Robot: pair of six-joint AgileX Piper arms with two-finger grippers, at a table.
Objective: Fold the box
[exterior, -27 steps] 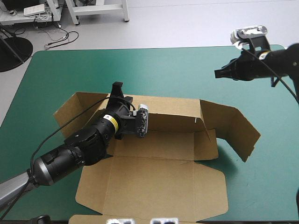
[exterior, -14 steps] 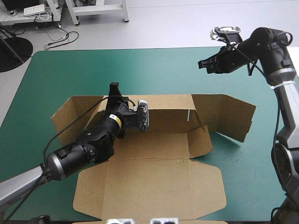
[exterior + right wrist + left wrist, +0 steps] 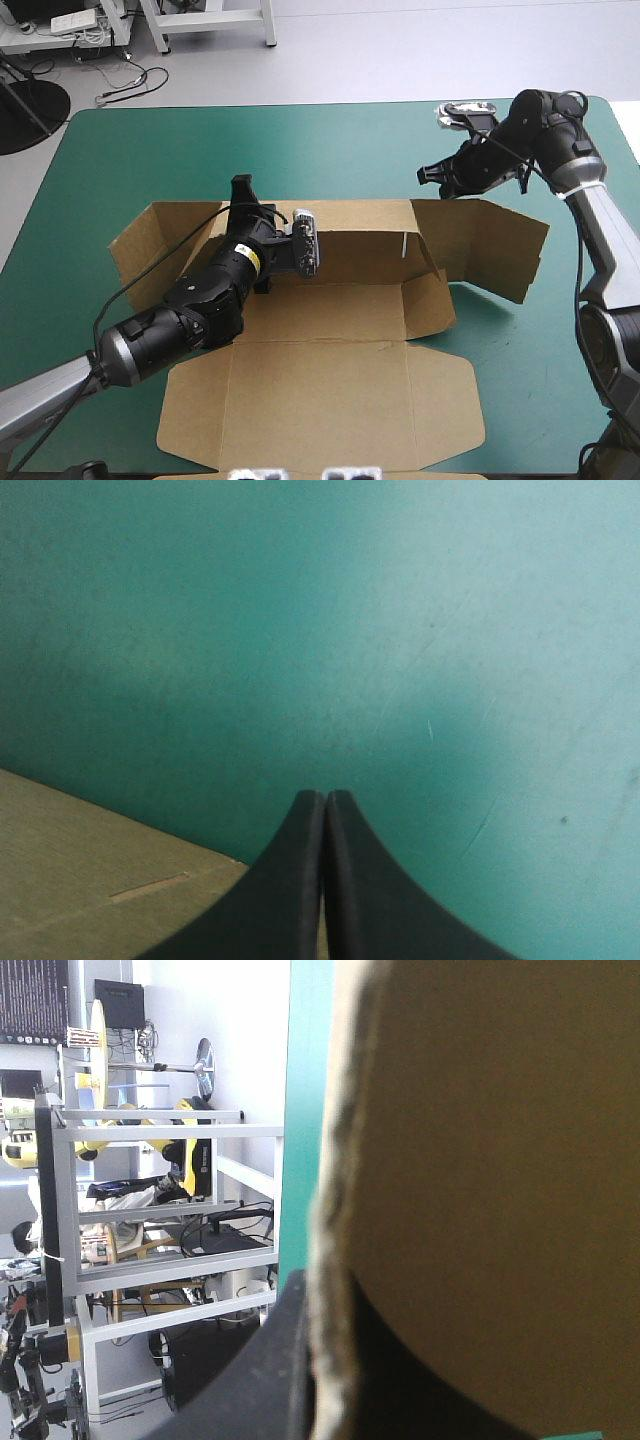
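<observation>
Box [image 3: 330, 390] sits mid-table on the teal-green cover [image 3: 130, 140]: far wall up, lid flat toward the near edge, right end flap angled outward. High view puts the left gripper [image 3: 243, 192] at the far wall's top edge, left part, but doesn't show the grip. Left wrist view does: the brown board edge runs between the black fingers [image 3: 275, 1370], clamped on the wall. Right gripper [image 3: 424, 175] is over the cover just beyond the wall's right part. Right wrist view: fingers pressed together in one arch, with a board corner beside them.
</observation>
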